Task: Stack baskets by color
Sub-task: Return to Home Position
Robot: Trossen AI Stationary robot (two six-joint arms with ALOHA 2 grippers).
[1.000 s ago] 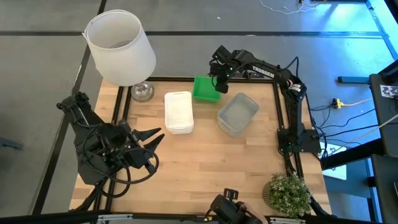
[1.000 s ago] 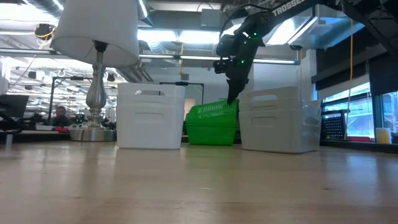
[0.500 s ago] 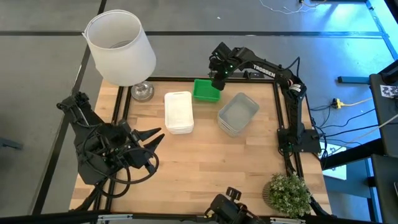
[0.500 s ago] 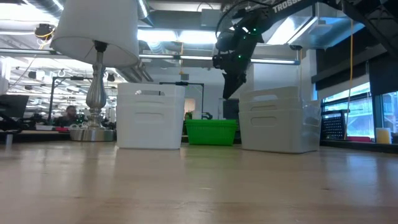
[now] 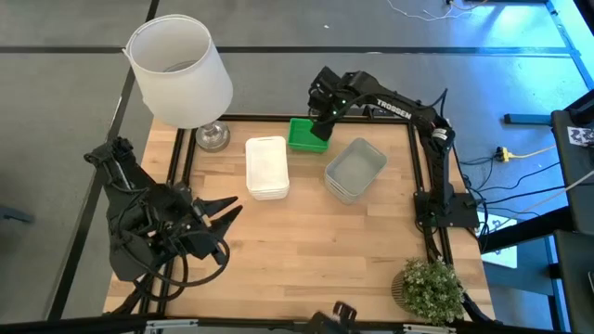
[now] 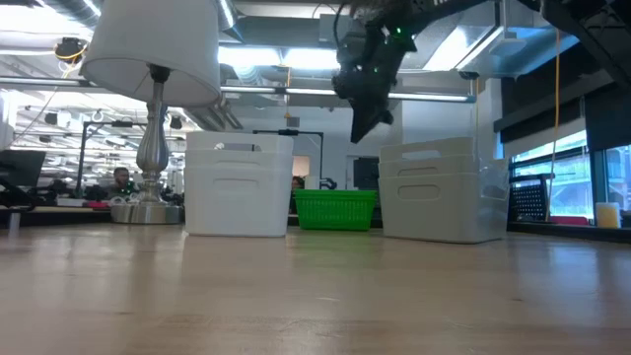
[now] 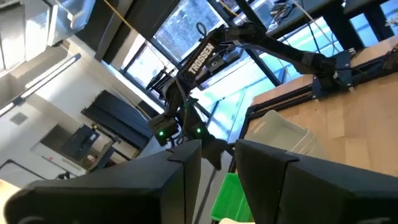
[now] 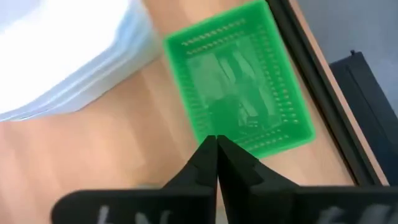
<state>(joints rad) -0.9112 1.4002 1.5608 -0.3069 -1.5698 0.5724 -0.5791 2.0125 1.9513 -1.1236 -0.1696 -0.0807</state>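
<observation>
A green basket (image 5: 306, 135) stands flat on its bottom at the table's far edge, between a stack of white baskets (image 5: 267, 168) and a stack of translucent grey baskets (image 5: 355, 171). My right gripper (image 8: 216, 142) hangs shut above the green basket's near end (image 8: 249, 140), well clear of it in the low view (image 6: 367, 123). Near the table's left edge my left gripper (image 5: 226, 211) is raised and open with nothing between its fingers (image 7: 186, 177). It points toward the baskets.
A lamp with a big white shade (image 5: 178, 70) stands on its metal base (image 5: 212, 137) at the far left corner. A potted plant (image 5: 429, 288) sits at the near right corner. A black frame rail (image 5: 416, 158) borders the table. Bare wood (image 5: 316, 250) fills the near half.
My right gripper has closed and risen well above the green basket. The basket, tilted a second ago with its right end raised, has settled flat on the table.
</observation>
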